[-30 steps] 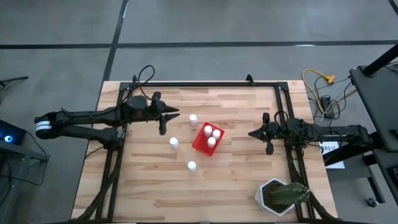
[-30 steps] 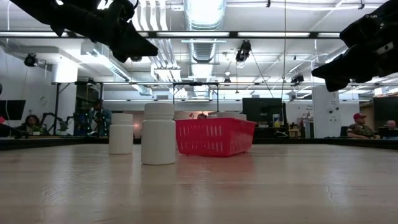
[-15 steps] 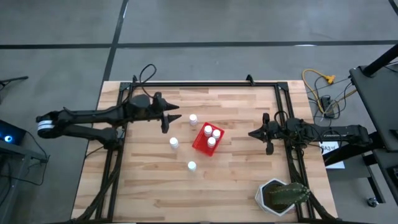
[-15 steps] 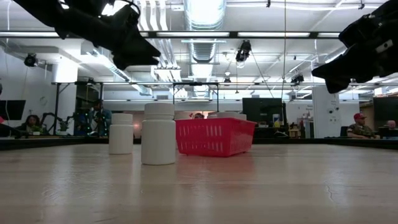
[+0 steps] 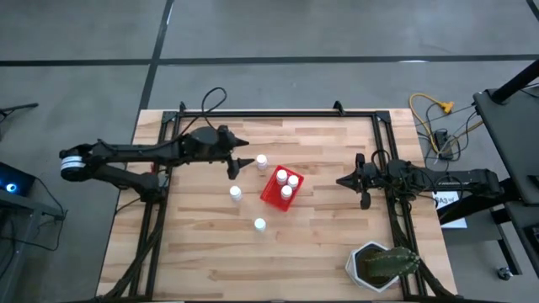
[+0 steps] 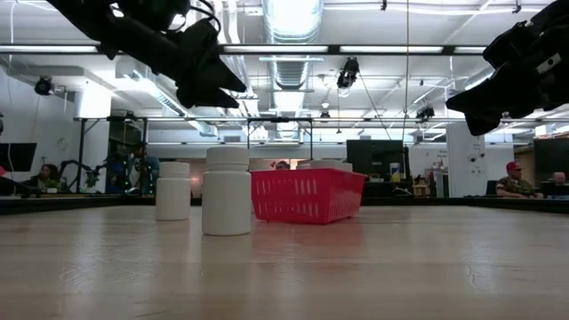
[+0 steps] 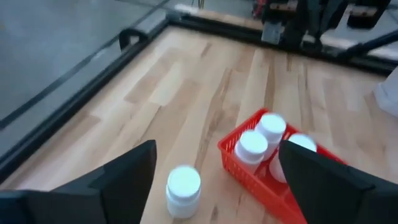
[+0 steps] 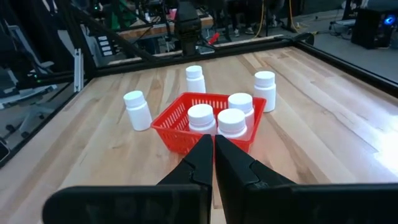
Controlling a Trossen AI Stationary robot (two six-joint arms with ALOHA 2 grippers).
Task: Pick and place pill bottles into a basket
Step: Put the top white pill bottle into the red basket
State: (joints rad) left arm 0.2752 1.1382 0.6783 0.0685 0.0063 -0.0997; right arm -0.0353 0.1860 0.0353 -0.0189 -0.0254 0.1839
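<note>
Three white pill bottles [image 5: 286,183] stand in the red basket [image 5: 271,195] at mid-table. Three more stand on the wood: one [image 5: 262,160] by the basket's far-left side, one [image 5: 236,193] to its left, one [image 5: 259,224] nearer the front. My left gripper [image 5: 242,162] hovers open just left of the far-left bottle [image 7: 183,188], which shows low between its two fingers [image 7: 127,177] in the left wrist view, untouched. My right gripper [image 8: 213,155] is shut, holds nothing, and waits at the table's right side, pointing at the basket [image 8: 205,124].
A six-sided pot with a green plant [image 5: 381,264] stands at the near right corner. Black frame rails [image 5: 269,114] run along the table's far, left and right edges. Bare wood lies in front of the basket. People sit in the room beyond the table [image 6: 511,178].
My left gripper has moved toward the table's right edge, closing on the bottle by the basket's far-left side, sunk slightly, and opened its fingers wider. Bottles and basket have not moved.
</note>
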